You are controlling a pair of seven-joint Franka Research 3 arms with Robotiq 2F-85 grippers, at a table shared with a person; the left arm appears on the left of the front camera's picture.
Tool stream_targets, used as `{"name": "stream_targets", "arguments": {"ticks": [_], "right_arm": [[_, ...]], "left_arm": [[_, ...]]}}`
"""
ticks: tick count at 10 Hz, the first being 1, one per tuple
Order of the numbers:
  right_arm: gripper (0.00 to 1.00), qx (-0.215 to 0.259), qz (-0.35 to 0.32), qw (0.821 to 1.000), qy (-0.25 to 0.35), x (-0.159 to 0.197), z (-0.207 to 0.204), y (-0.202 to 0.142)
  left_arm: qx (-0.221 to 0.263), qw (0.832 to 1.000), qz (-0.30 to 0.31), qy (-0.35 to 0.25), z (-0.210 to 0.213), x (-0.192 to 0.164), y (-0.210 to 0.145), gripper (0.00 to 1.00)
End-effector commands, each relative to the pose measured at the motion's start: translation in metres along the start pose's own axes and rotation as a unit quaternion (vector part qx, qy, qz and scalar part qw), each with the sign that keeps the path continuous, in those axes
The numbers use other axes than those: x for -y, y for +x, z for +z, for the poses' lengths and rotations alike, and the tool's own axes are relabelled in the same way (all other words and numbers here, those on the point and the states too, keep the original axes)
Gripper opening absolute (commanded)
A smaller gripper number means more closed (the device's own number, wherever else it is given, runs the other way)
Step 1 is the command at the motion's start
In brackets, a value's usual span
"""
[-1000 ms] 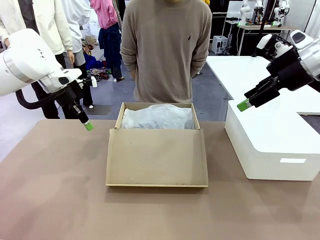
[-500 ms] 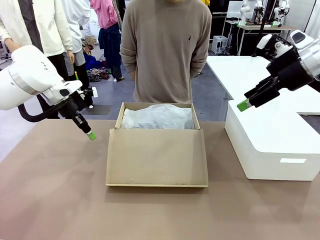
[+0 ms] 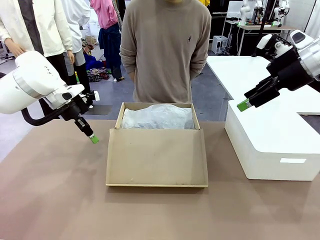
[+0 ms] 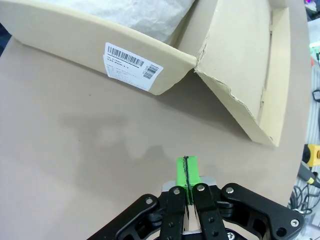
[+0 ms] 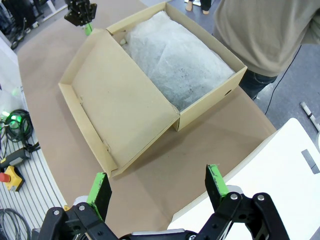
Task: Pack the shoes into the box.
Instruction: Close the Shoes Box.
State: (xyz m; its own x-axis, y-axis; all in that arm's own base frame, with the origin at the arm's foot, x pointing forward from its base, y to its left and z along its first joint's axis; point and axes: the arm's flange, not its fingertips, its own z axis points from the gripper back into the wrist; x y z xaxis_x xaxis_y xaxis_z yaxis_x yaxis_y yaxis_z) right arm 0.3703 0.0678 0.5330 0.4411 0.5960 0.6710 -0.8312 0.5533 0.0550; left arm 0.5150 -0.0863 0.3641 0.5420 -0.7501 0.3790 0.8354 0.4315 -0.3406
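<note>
The brown cardboard box [image 3: 156, 131] stands open in the middle of the table, its flap lid [image 3: 157, 157] lying flat toward me and white tissue paper [image 3: 157, 117] covering its inside. The shoes are hidden. My left gripper [image 3: 94, 139] hangs shut just left of the box's near-left corner, a little above the table; in the left wrist view its green pads [image 4: 187, 172] are pressed together, empty, before the box [image 4: 100, 45]. My right gripper [image 3: 243, 105] is open and empty, raised over the white box; its wrist view looks down on the brown box [image 5: 165, 80].
A large white rounded box [image 3: 270, 140] stands at the table's right side. A person in a beige sweater [image 3: 166, 50] stands behind the brown box, hands behind the back. Bare brown tabletop [image 3: 50, 190] lies left and in front.
My left gripper has moved down and to the right, closer to the box's left corner. The right arm, box and person have stayed still.
</note>
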Motion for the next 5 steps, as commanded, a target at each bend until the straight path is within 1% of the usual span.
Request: {"name": "stream_targets", "arguments": {"ticks": [1, 2, 5], "right_arm": [[1.00, 0.014, 0.004, 1.000, 0.008, 0.003, -0.001, 0.001], [1.00, 0.014, 0.004, 1.000, 0.008, 0.003, -0.001, 0.001], [1.00, 0.014, 0.004, 1.000, 0.008, 0.003, -0.001, 0.001]], "left_arm": [[0.001, 1.000, -0.005, 0.002, 0.002, 0.001, 0.000, 0.00], [0.000, 1.000, 0.000, 0.000, 0.000, 0.000, 0.000, 0.00], [0.022, 1.000, 0.002, -0.021, -0.018, -0.012, 0.002, 0.00]]}}
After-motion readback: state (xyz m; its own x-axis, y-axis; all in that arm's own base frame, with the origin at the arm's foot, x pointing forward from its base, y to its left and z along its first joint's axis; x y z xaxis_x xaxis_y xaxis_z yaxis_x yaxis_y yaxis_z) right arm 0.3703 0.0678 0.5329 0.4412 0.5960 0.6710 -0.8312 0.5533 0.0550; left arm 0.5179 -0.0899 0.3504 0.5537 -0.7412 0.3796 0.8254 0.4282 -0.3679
